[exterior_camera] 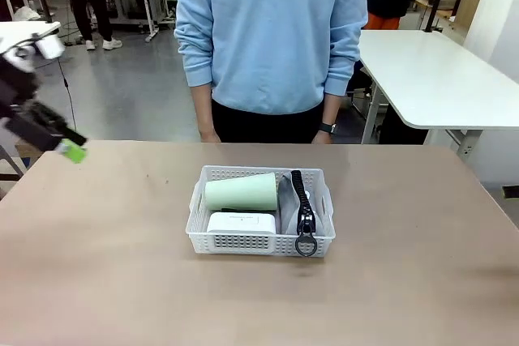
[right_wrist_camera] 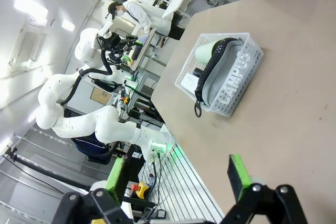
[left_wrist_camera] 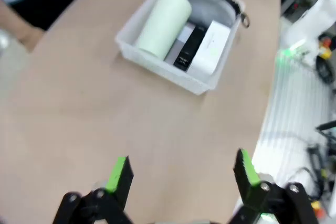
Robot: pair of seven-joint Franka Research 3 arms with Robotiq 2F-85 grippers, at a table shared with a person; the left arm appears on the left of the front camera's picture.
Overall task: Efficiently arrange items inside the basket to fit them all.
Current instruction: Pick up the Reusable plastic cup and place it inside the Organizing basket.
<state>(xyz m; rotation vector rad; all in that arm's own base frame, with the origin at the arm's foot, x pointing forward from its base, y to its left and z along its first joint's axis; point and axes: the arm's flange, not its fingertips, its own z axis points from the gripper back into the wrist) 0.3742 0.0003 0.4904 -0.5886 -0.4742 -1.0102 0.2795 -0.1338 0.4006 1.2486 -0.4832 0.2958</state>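
The white lattice basket (exterior_camera: 259,241) sits mid-table and holds all the items. A pale green cup (exterior_camera: 241,194) lies on its side at the back left, with a small white box (exterior_camera: 241,222) in front of it. The grey case (exterior_camera: 290,215) with its black zipper stands on edge along the right side, its ring pull (exterior_camera: 306,245) hanging over the front rim. In the left wrist view the black stapler (left_wrist_camera: 190,47) lies between the cup (left_wrist_camera: 164,23) and the box (left_wrist_camera: 210,48). My left gripper (left_wrist_camera: 182,174) hovers open and empty, far left of the basket (left_wrist_camera: 157,66). My right gripper (right_wrist_camera: 177,177) is open and empty, well away from the basket (right_wrist_camera: 239,77).
A person in a light blue sweatshirt (exterior_camera: 272,30) stands at the far edge, hands (exterior_camera: 209,135) near the table rim. Bare brown tabletop (exterior_camera: 105,265) surrounds the basket. A second white table (exterior_camera: 430,79) stands at the back right.
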